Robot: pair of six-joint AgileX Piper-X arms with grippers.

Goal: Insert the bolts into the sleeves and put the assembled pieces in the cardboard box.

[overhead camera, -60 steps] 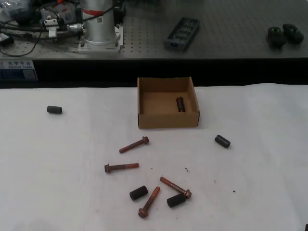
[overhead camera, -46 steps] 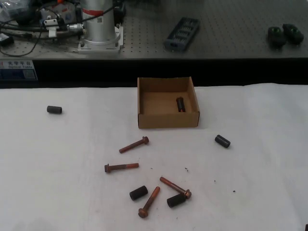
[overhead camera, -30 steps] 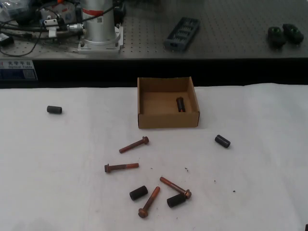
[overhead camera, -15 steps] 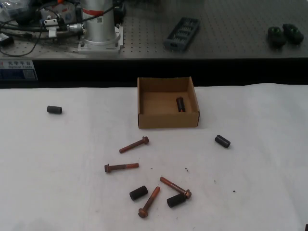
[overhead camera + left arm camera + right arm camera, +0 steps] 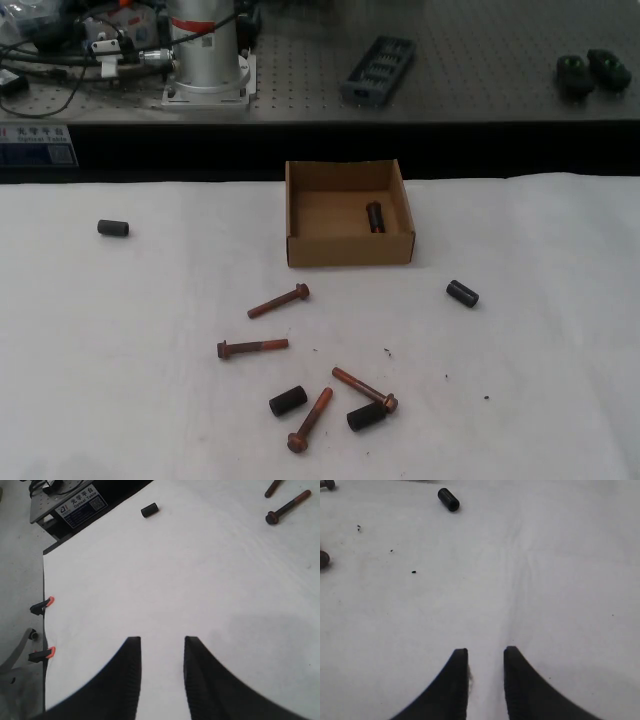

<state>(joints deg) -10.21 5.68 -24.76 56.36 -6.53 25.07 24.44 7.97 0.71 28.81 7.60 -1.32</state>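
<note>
In the high view an open brown cardboard box sits at upper centre, with one dark sleeved bolt inside. Four rusty orange bolts and two short black cylindrical sleeves lie scattered at lower centre on the white-covered desk (a third sleeve lies at mid left, a fourth sleeve right of the box). The left tool and the right tool each hover over the white cover, fingers spread.

The surface was covered with white, matt sheeting, faintly creased. The bolts were dull, reddish-brown metal. The sleeves were matt black. The cardboard box was plain brown, unglossed. The rear plate was grey perforated metal.
</note>
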